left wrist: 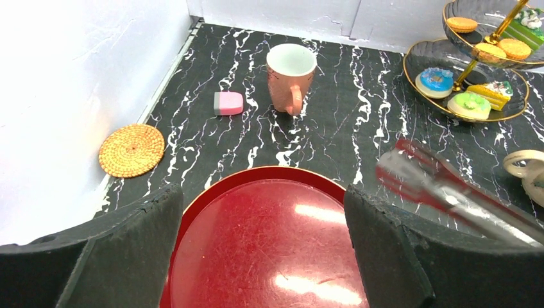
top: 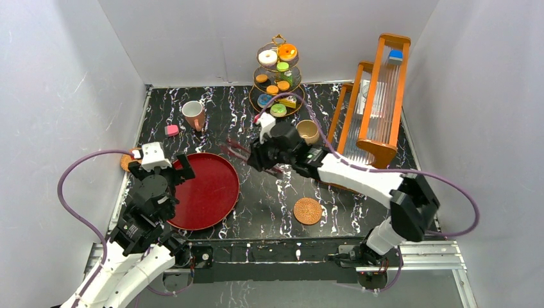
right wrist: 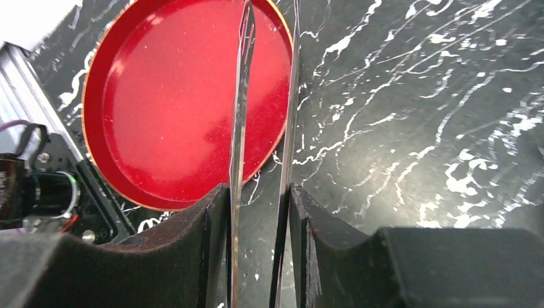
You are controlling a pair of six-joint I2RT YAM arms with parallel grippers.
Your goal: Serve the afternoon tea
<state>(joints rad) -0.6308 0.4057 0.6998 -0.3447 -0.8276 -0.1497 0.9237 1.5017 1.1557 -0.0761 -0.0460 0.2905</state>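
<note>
1. My right pincer is clenched on the slim metal tongs. In the right wrist view the two blades run up between my fingers, and nothing sits between their tips.
2. In the top view the tongs hang over the black marbled desk at the centre of the frame. Their tips point left towards the round red tray, which is bare.
3. My left pincer is released, with its jaws spread wide. It hovers over the far-left part of the tray rim and grasps nothing.
4. Most small colourful toy pastries rest on the gold three-tier stand at the upper centre. One pink pastry lies alone on the desk in the upper left. It sits beside the salmon-pink mug with a white inside.
5. A beige mug stands just right of my right wrist. One woven round coaster lies at the left wall and another at the lower centre. Neither carries a mug.
6. I judge the step in hand to be bringing the tongs to a pastry, and nothing looks served yet.
7. For the next move I must steer the tips around one pastry and squeeze without letting the blades slip. Near the stand I would need care with the tier rims.
</note>
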